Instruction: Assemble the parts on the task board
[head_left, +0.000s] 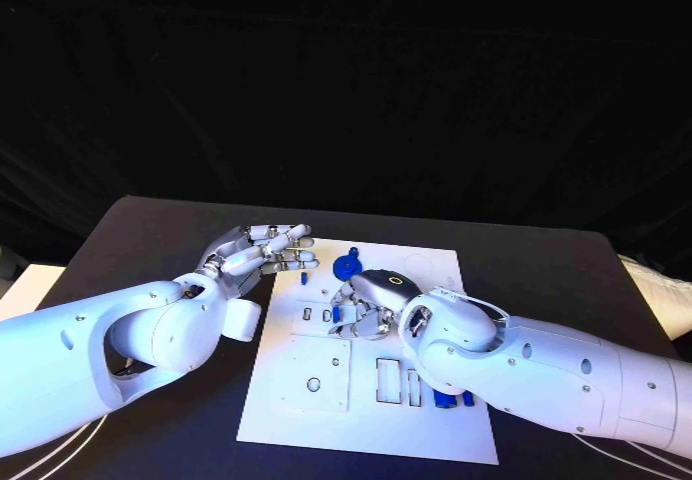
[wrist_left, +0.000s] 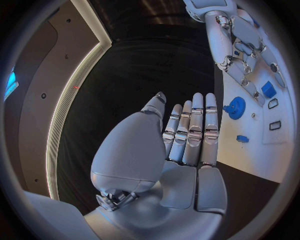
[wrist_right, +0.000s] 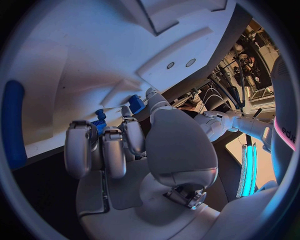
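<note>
Task board (head_left: 433, 430) lay mid-table. Left hand (head_left: 267, 250) hovered at its far left edge, fingers straight, together, holding nothing. Right hand (head_left: 372, 300) curled down over the board's middle, possibly pinching a small blue part (wrist_right: 99, 121); grip unclear. Blue gear (head_left: 348, 267) just beyond.

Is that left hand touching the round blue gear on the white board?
Apart. In the left wrist view, the left hand is open, with bare white board between its fingertips and the blue gear.

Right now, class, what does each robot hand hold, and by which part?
Left hand: nothing, its fingers straight beside the task board. Right hand: fingers curled over a small blue part; a hold cannot be confirmed.
</note>
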